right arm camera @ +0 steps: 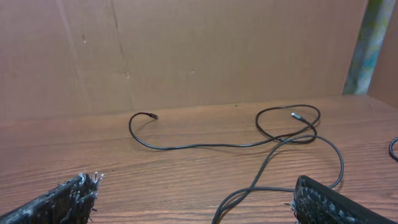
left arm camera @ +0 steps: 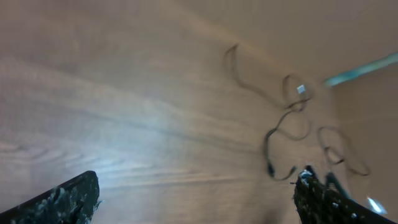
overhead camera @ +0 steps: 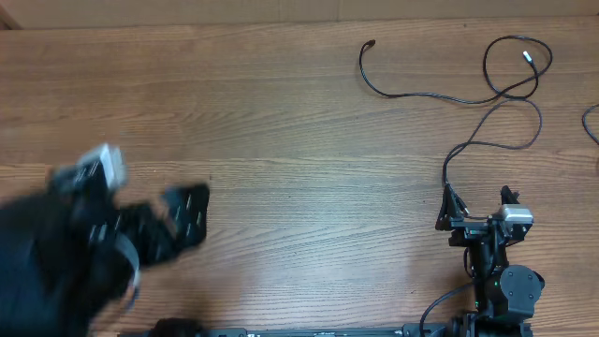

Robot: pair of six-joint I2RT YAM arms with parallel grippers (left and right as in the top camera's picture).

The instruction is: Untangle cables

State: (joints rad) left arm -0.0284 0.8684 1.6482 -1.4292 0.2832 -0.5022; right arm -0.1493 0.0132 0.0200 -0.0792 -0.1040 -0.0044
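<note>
The left gripper [overhead camera: 176,217] is moving at nine o'clock, high above the table [overhead camera: 281,140], blurred in the overhead view, its jaws spread wide with nothing between them. The cables [overhead camera: 421,96] lie well apart from it, up around two o'clock. One plug end [overhead camera: 371,44] is at the left of the run. At the right is a crossed loop [overhead camera: 515,70] with the silver-tipped plug [overhead camera: 530,56] inside it, and a strand trails down toward six o'clock. That strand ends just beside the right gripper [overhead camera: 477,208], which is likewise fully open and empty (I cannot tell whether its nine o'clock finger touches the strand). A further cord [overhead camera: 590,122] shows only at the three o'clock edge.

The main risk is the crossing. The cords are so thin that wide jaws closing there could pinch two strands together, and a pull would then cinch the loop tighter. Hauling the trailing strand alone may simply drag the whole tangle along. The left arm's long reach could also sweep the loose plug end aside.
</note>
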